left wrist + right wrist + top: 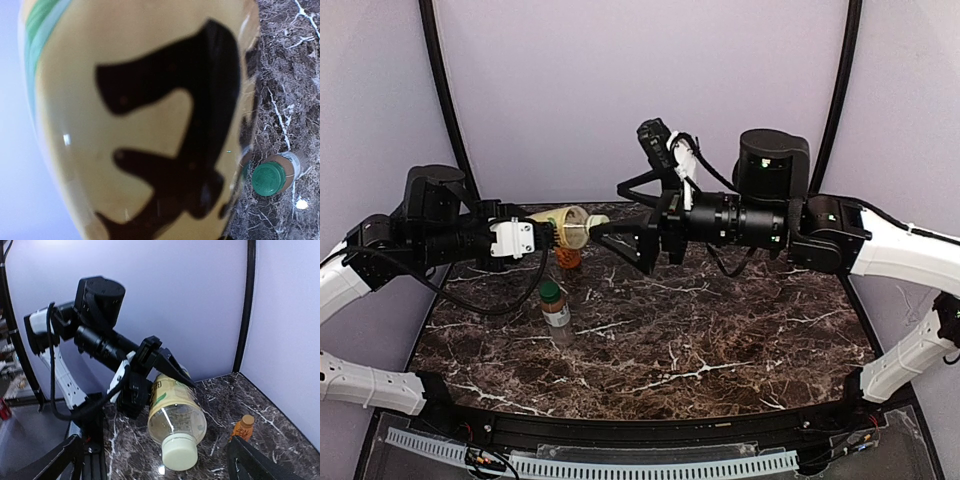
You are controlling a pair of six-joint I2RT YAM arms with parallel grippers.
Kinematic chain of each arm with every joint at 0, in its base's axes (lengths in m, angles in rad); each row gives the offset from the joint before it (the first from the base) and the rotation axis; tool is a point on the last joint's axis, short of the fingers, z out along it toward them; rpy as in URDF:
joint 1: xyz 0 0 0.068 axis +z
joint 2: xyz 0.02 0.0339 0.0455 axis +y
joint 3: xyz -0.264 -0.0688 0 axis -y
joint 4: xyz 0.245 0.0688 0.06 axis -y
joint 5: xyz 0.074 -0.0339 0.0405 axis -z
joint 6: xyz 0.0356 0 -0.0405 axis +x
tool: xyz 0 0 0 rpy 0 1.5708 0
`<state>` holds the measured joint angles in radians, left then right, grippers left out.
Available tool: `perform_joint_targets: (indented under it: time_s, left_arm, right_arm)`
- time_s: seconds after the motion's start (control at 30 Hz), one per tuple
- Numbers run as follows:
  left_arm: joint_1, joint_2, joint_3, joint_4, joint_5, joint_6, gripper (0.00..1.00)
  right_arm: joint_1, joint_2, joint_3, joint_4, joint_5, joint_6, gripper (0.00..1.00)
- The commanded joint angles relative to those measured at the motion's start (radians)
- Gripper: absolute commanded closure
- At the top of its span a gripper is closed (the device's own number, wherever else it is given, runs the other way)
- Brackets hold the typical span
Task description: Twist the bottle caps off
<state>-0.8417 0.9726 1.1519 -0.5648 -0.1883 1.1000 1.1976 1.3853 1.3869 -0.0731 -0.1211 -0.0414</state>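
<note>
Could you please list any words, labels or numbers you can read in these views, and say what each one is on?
None can be read.
Tea bottle: green print on its label, too small; the left wrist view shows only blurred black shapes.
Orange bottle and green-capped bottle: labels too small.

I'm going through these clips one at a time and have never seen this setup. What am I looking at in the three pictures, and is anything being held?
Two robot arms are bolted at the near edge of a dark marble table. The overhead picture looks down from behind them; the other two come from cameras on each wrist.

The left gripper holds the tall yellow-green bottle sideways in the air, its cream-white cap still on and pointing at the right arm. That bottle's label fills the left wrist picture.

The right gripper stands open at the cap, not gripping it.

On the table stand a small clear bottle with a dark green cap, and a short orange bottle with a gold-orange cap.
</note>
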Motion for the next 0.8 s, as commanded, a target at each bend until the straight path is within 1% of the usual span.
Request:
perform_joint_targets:
  time_s: [0.0,0.07,0.17,0.23,0.3,0.43,0.57,0.6,0.7,0.77]
  left_arm:
    - [-0.004,-0.036,-0.080,0.203,-0.112,0.059,0.87]
    - [-0.005,-0.045,-0.110,0.274,-0.142,0.087,0.87]
    - [-0.005,-0.058,-0.141,0.334,-0.175,0.116,0.87]
    - [-0.005,-0.067,-0.152,0.346,-0.187,0.132,0.87]
    - [-0.005,-0.076,-0.162,0.353,-0.190,0.144,0.87]
    - [-0.005,-0.100,-0.185,0.356,-0.177,0.144,0.86]
    - [-0.005,-0.110,-0.201,0.358,-0.177,0.148,0.86]
    - [-0.005,-0.114,-0.202,0.359,-0.176,0.148,0.86]
    - [-0.005,-0.117,-0.200,0.361,-0.176,0.146,0.86]
    - [-0.005,-0.118,-0.199,0.364,-0.176,0.148,0.86]
  right_arm:
    - [-0.010,0.021,-0.015,0.135,0.129,0.498,0.03]
    - [-0.024,0.047,-0.021,0.149,0.154,0.626,0.06]
    - [-0.032,0.082,-0.013,0.161,0.159,0.702,0.11]
    - [-0.032,0.097,-0.011,0.192,0.138,0.718,0.14]
    - [-0.032,0.112,-0.009,0.216,0.126,0.731,0.20]
    - [-0.031,0.141,0.000,0.229,0.087,0.756,0.39]
    - [-0.028,0.140,-0.025,0.252,0.091,0.771,0.56]
    - [-0.027,0.139,-0.034,0.260,0.093,0.774,0.59]
    - [-0.028,0.142,-0.042,0.261,0.097,0.780,0.62]
    - [-0.028,0.147,-0.033,0.255,0.092,0.779,0.67]
